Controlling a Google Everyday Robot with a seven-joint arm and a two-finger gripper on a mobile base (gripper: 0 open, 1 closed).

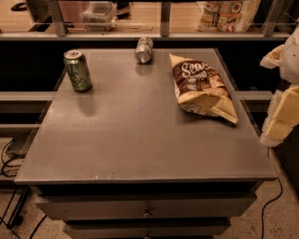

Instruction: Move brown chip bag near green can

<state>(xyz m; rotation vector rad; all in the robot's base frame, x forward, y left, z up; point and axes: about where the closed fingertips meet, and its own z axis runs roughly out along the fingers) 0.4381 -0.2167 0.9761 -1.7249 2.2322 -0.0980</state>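
The brown chip bag (202, 87) lies flat on the right side of the grey table (135, 140), with its dark panel and white script facing up. The green can (78, 70) stands upright near the table's back left corner, far from the bag. My gripper (279, 100) hangs at the right edge of the view, beyond the table's right edge and to the right of the bag. Its two pale yellow fingers (283, 116) stand apart, one above the other, with nothing between them.
A silver-grey can (144, 49) lies on its side at the back middle of the table. A larger pale bag with round pictures (229, 14) and a clear container (98, 13) sit on the shelf behind. Drawers sit under the table front. Cables run on the floor at left.
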